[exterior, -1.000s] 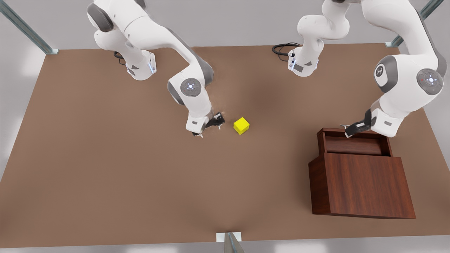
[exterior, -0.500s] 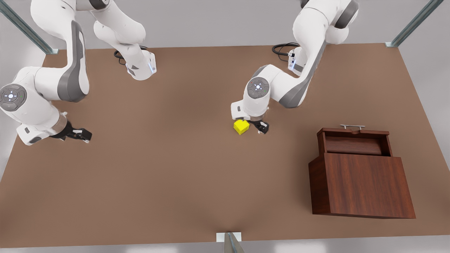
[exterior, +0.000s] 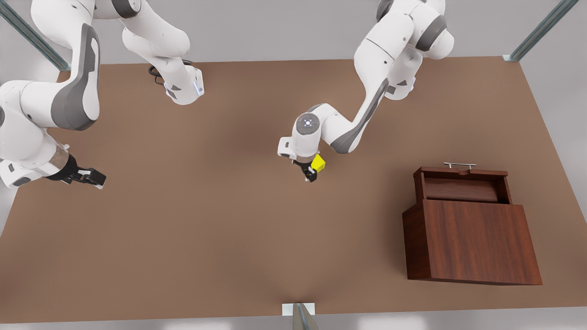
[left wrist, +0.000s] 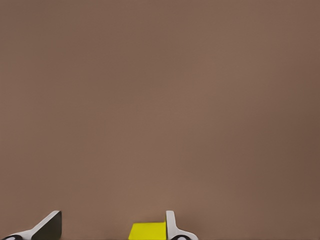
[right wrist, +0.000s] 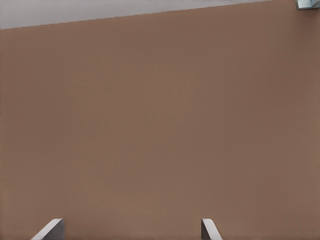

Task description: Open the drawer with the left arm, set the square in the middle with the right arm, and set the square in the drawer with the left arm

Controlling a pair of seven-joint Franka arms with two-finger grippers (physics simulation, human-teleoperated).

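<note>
Matt, unmarked brown desk (exterior: pixel 183 238). Dark reddish-brown wood-grain cabinet (exterior: pixel 472 243), smooth with slight sheen; open drawer (exterior: pixel 461 189) of same wood, small silver metal bar handle (exterior: pixel 459 165). Plain, smooth bright yellow cube (exterior: pixel 319 162). Glossy white arm shells.

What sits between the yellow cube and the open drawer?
Nothing: in the front view, bare tabletop separates the yellow cube from the open drawer.
</note>
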